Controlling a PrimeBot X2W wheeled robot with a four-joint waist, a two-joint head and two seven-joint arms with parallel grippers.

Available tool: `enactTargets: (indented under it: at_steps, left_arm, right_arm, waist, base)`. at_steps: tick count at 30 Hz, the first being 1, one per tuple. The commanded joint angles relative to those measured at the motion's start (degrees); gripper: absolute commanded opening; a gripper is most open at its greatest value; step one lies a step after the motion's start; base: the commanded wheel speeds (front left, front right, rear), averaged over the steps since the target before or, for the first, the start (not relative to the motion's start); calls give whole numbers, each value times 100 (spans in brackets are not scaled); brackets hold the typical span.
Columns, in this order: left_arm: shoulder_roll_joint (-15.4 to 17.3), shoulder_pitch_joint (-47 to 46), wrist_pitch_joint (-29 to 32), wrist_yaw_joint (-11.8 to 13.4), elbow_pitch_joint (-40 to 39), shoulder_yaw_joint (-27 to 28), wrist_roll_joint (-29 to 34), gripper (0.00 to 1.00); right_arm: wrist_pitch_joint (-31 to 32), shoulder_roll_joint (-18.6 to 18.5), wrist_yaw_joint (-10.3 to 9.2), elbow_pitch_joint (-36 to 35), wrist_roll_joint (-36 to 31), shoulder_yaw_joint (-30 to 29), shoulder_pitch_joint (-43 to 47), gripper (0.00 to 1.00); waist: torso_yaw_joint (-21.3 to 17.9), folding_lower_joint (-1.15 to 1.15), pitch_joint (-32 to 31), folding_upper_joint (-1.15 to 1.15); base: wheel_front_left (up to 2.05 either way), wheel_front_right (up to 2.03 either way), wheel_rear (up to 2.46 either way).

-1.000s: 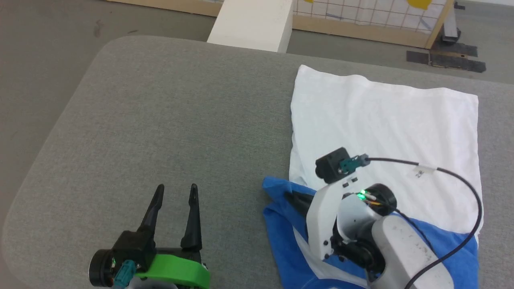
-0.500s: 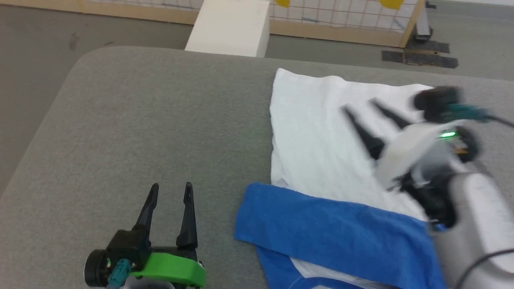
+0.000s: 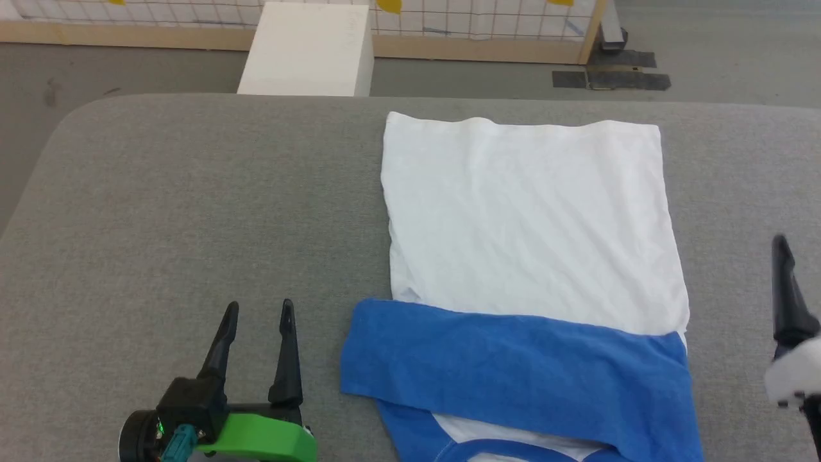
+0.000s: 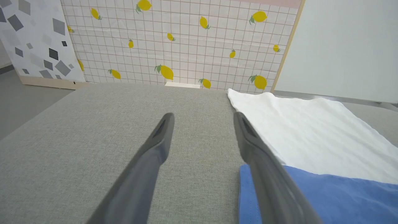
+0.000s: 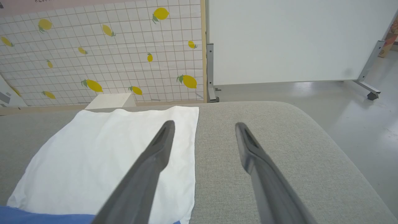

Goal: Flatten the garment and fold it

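– Grey padded tabletop [image 3: 192,192] from the head camera?
– Yes, with rounded corners. Past it are a grey floor [image 3: 128,64] and a white block [image 3: 308,48] standing against a lemon-print panel [image 3: 481,19]. The left gripper [image 3: 258,305] sits low, its fingers apart with nothing between them. The garment [image 3: 526,212] lies flat just to its right: the white body stretches away from it and a blue sleeve [image 3: 513,372] is folded across the near end.
– And on the shirt's other side?
– One dark finger [image 3: 787,301] at the edge.
– Left wrist camera?
– The lemon-print panel is straight ahead. The spread fingers are over bare tabletop, with the garment's edge beside the right-hand one.
– Right wrist camera?
– The right gripper [image 5: 204,124] is parted and empty. White cloth lies to its left, reaching under that finger. A whiteboard [image 5: 295,40] on a wheeled stand is ahead.
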Motion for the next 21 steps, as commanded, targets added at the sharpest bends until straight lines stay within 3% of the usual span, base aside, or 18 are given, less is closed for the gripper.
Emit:
enactTargets:
  at_steps: [1,7,12,17,21]
  left_arm:
    - [18,69,-13,64,-38,23,40,100]
    - [144,-439,98,154,-302,108,275,100]
    - [637,-1841,876,-94,-651,149,691,100]
    - [1192,-3829,2001,-751,-562,63,1056,100]
    - [1312,-5282,2773,-1339,-58,-105,1086,100]
  right_arm:
    - [-172,80,-8,-61,-78,-54,164,100]
    - [-458,175,-8,-168,116,-50,436,100]
    - [-569,178,-8,-204,346,-12,392,100]
    - [-595,179,-8,-288,405,112,179,100]
    - [-659,179,-8,-357,465,206,-46,100]
  waist:
    - [-96,0,54,0]
    - [-258,0,315,0]
    - [-313,0,739,0]
    - [-462,0,1352,0]
    - [-626,0,1888,0]
  base:
    - [0,0,0]
    - [0,0,0]
    - [0,0,0]
    - [0,0,0]
    - [0,0,0]
